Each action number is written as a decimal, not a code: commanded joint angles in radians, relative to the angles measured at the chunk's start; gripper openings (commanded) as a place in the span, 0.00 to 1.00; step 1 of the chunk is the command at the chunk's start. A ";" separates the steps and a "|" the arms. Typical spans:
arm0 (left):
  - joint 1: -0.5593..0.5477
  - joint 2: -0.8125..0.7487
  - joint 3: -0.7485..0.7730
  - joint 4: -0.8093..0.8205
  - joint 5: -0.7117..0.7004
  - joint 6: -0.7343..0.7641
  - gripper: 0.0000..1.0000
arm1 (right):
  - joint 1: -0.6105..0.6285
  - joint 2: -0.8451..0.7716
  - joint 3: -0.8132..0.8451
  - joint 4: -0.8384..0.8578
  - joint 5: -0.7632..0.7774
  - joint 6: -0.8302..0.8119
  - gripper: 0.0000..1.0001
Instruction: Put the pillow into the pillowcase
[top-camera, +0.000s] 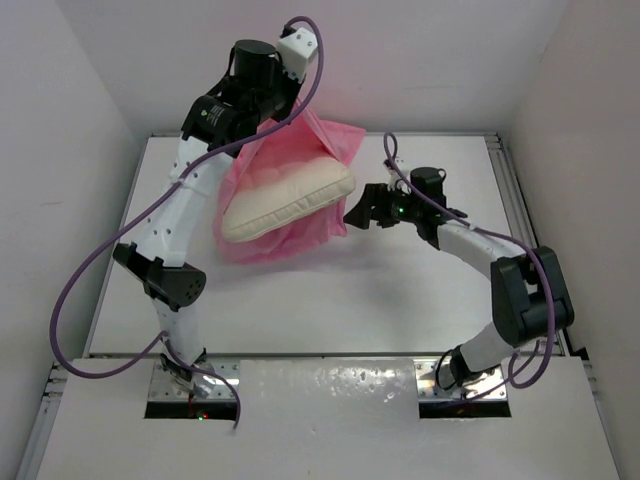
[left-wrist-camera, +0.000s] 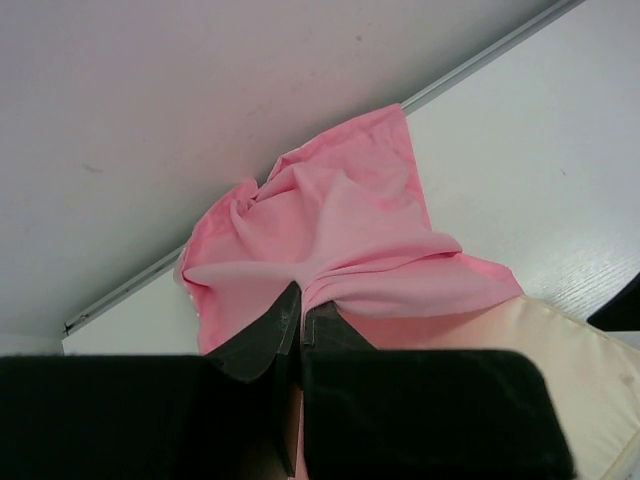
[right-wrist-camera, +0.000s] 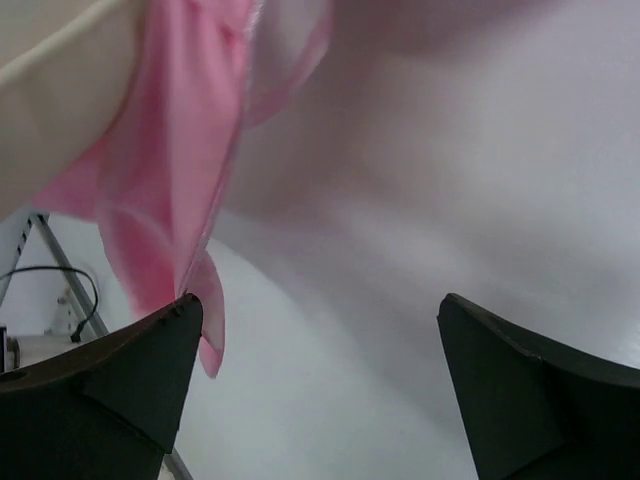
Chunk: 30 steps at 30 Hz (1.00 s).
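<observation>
- The left gripper (left-wrist-camera: 301, 318) is raised above the far side of the table (top-camera: 400, 300). Its jaws are pinched together on a fold of the pillowcase (left-wrist-camera: 340, 220), which hangs from it as a crumpled pink drape.
- The pillow (top-camera: 288, 203) lies inside that drape, with pink showing under and behind it. Its cream top and right end are bare (how deep the other end sits I cannot tell).
- Its long axis runs on a diagonal, from near-left by the left arm to far-right.
- The right gripper (right-wrist-camera: 318, 302) is spread wide and holds nothing. It sits just beside the pillow's right end, with the pillow off to its left.
- In the right wrist view, a pink hem dangles close to one finger (right-wrist-camera: 150, 350). Whether they touch is unclear.
- The right arm is the nearer one to the exposed end, and the left is busy holding the case up. So the next move probably falls to the right: a push leftward along that diagonal, or a grab at the loose hem to pull it over the bare end.
</observation>
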<state>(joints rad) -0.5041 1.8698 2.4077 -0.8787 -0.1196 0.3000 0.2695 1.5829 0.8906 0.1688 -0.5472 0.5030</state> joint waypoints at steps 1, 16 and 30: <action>-0.007 -0.093 0.036 0.142 -0.031 0.024 0.00 | -0.022 -0.069 -0.031 0.110 -0.088 -0.115 0.99; -0.010 -0.101 0.011 0.127 -0.020 0.034 0.00 | -0.035 -0.110 0.051 0.005 -0.079 -0.201 0.61; -0.019 -0.109 0.005 0.118 -0.012 0.036 0.00 | -0.050 -0.063 0.100 -0.098 -0.042 -0.284 0.97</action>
<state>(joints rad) -0.5064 1.8576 2.3939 -0.8799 -0.1276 0.3321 0.2127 1.4490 0.9413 0.0700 -0.6056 0.2607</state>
